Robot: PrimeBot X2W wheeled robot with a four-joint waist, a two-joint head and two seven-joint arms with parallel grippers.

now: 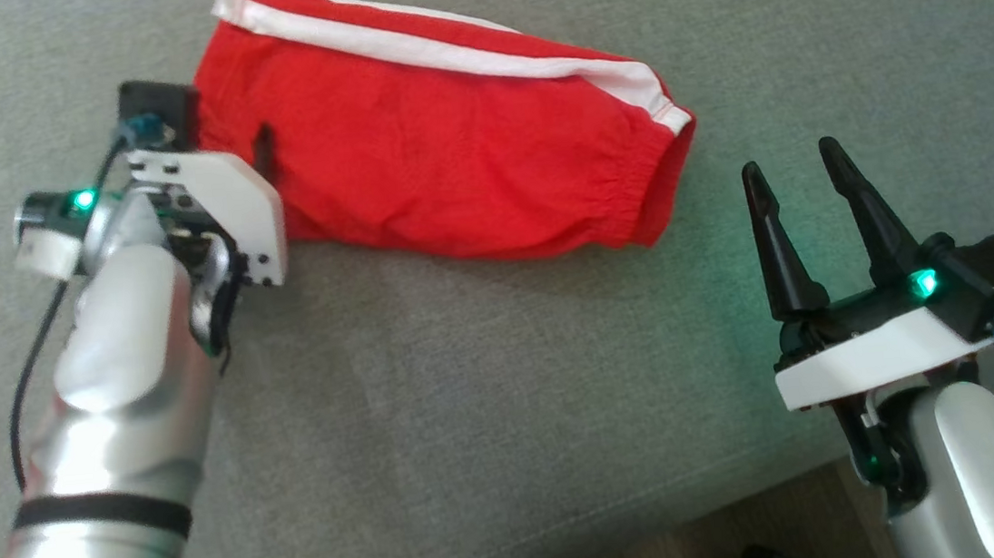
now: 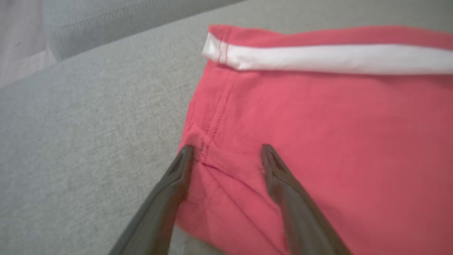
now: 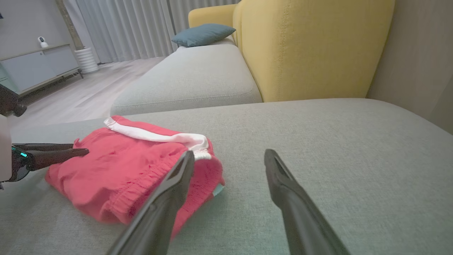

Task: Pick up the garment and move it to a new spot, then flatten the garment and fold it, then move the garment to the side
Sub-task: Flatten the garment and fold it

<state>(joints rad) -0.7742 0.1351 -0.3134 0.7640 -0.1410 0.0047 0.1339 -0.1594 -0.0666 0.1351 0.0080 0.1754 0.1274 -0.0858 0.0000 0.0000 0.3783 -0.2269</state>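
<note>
Left pincer (image 2: 226, 152) apart at garment (image 1: 448, 147) left edge, right pincer (image 1: 796, 164) apart, idle; shallow bite may snag one layer.

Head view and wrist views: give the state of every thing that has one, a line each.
red garment: folded over, lying on the grey cushion, not gripped.
left gripper: open, fingertips at the garment's end.
right gripper: open, empty, apart from the garment.
blue pillow: resting on the far seat.

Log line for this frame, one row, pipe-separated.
garment: folded, flat on sofa cushion | left gripper: open, at garment's seamed edge | right gripper: open, clear of garment | next: likely grasp to move aside
</note>
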